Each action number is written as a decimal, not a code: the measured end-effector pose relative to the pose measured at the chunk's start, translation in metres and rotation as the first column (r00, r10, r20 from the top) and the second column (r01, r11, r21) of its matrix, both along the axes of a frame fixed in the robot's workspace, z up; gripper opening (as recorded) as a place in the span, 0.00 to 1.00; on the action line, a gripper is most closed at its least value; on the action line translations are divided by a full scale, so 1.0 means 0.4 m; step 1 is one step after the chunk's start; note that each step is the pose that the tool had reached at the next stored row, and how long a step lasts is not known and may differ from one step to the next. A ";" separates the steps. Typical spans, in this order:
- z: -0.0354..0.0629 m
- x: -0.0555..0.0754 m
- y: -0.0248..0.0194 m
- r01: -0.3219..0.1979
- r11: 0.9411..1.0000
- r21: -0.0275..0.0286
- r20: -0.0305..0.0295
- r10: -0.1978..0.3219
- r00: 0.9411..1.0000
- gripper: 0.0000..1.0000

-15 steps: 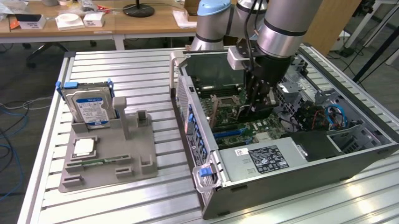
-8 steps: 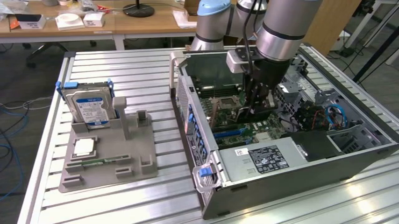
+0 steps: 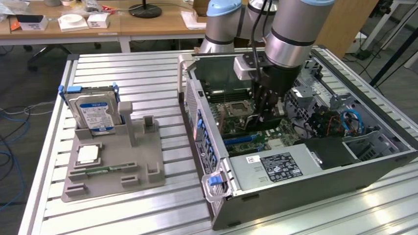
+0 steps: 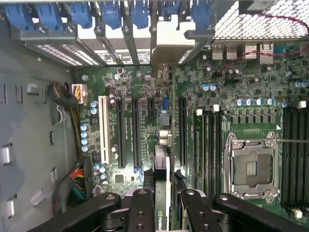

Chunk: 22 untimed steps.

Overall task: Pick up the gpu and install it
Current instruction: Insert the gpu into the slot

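While the gripper (image 4: 163,205) clamps the gpu (image 4: 163,159) edge-on between its fingers (image 4: 141,212), card held upright over the motherboard (image 4: 130,125) slots, inside the open computer case (image 3: 216,161), near its slotted rear wall.

An NVIDIA logo is seen on the edge of the gpu (image 4: 163,193), right between the gripper (image 4: 164,212) fingers. The labels on the hard drive (image 3: 93,113) and power supply (image 3: 277,167) cannot be read.
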<state>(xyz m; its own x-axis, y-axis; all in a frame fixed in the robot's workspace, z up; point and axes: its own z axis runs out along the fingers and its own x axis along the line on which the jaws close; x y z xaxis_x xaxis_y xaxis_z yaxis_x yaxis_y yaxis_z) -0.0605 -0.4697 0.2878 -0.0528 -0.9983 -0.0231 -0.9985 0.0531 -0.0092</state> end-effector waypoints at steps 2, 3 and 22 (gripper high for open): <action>-0.003 -0.005 0.000 0.000 1.000 0.000 0.000 0.000 1.000 0.26; -0.005 -0.006 0.000 0.000 1.000 0.000 0.000 0.000 1.000 0.26; -0.038 -0.030 0.000 0.000 1.000 0.000 0.000 0.000 1.000 0.26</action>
<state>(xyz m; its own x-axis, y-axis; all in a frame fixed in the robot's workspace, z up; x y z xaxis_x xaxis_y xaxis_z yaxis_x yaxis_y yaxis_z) -0.0724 -0.4697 0.2726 -0.0526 -0.9983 -0.0231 -0.9986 0.0529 -0.0092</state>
